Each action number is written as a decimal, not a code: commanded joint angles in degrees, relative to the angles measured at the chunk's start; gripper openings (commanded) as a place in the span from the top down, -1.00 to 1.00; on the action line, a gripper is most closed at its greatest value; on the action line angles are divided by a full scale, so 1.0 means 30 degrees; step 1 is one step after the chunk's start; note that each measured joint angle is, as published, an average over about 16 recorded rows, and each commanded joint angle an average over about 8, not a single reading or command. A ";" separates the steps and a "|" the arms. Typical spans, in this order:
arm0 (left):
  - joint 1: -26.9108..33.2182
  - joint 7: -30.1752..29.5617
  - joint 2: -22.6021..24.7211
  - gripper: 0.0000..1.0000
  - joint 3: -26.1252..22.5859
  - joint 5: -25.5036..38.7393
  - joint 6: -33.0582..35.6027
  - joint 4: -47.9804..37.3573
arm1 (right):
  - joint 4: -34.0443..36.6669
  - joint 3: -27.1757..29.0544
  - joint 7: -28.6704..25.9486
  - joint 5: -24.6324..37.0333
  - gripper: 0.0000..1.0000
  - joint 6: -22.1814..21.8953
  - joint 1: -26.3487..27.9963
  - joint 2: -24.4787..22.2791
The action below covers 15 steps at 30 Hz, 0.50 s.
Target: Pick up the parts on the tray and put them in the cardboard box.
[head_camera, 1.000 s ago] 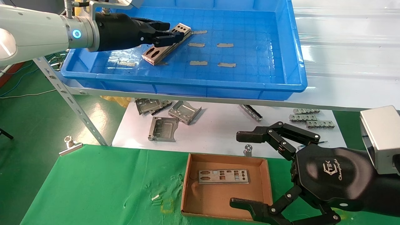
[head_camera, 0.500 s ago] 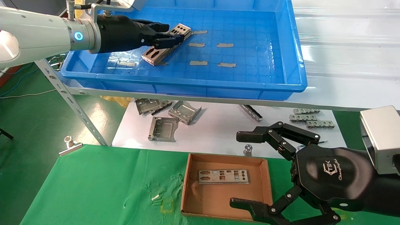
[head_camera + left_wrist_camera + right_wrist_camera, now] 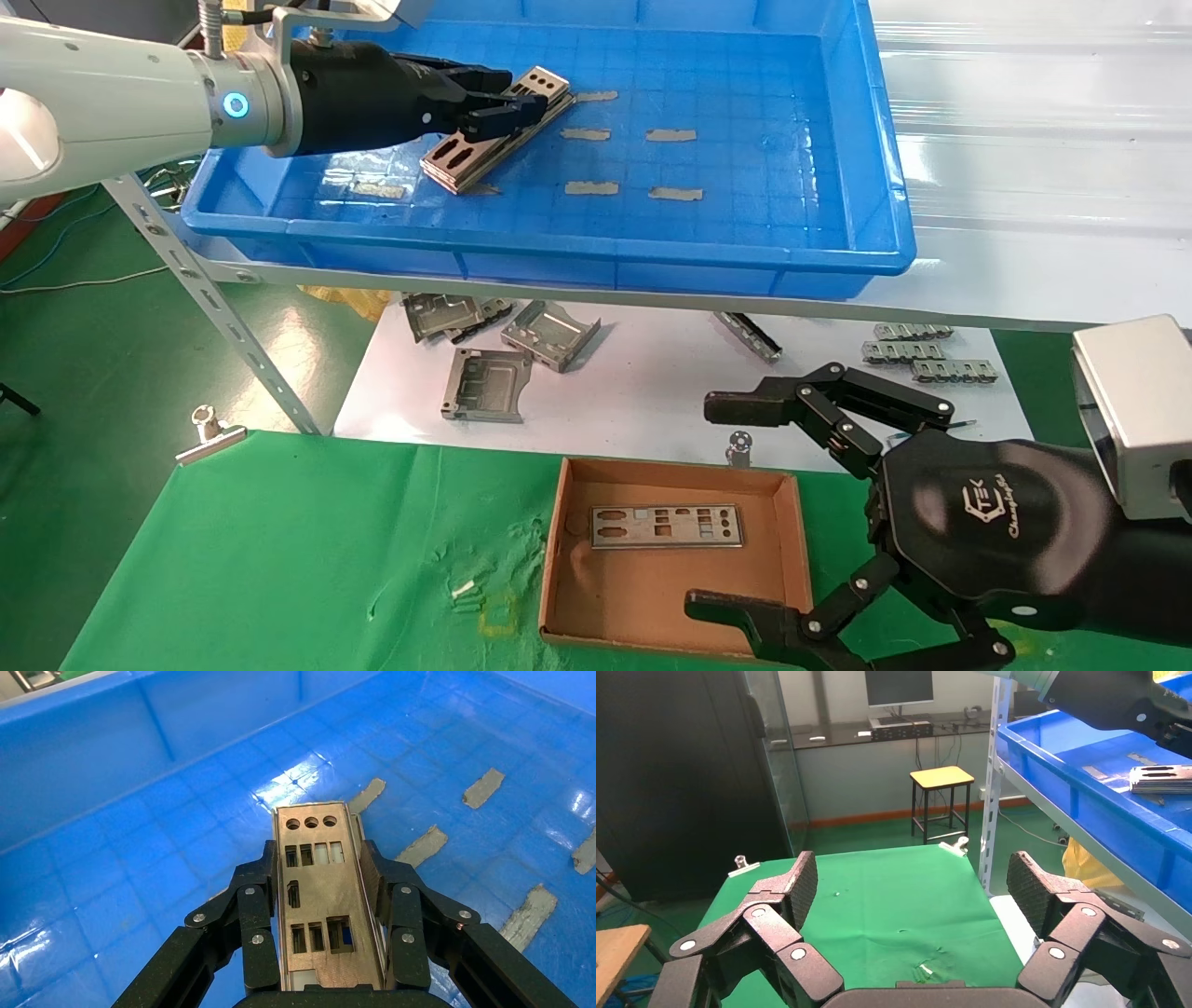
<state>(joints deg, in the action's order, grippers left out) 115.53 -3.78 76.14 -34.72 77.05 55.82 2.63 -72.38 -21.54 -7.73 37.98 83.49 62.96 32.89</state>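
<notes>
Lifted slightly since before, the left gripper (image 3: pixel 507 104) pinches a part (image 3: pixel 316 903) near the tray's (image 3: pixel 559 252) left edge; right gripper (image 3: pixel 736 508) idles, fingers spread, beside the cardboard box (image 3: pixel 559 559)

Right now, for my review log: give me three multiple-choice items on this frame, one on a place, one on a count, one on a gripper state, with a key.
1. Where is the left gripper?
A. over the cardboard box
B. inside the tray
C. on the green cloth

2. How many parts lie in the cardboard box?
A. none
B. one
C. three

3. How is the right gripper?
A. open, empty
B. shut on a part
C. shut, empty

Key: 1 B, it reaches into the blue tray. 2 B, a single plate lies flat there. 3 A, its fingers spread wide by the box, nothing between them.
</notes>
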 commanded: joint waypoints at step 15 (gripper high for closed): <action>0.1025 0.0689 -0.0961 1.00 0.0609 -0.1006 0.4263 0.0372 | 0.0000 -0.0002 0.0001 -0.0002 -1.00 -0.0001 0.0001 -0.0001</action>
<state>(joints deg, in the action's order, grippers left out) 118.42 -1.41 73.19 -32.99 74.15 68.97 3.89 -72.38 -21.55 -7.72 37.98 83.49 62.97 32.89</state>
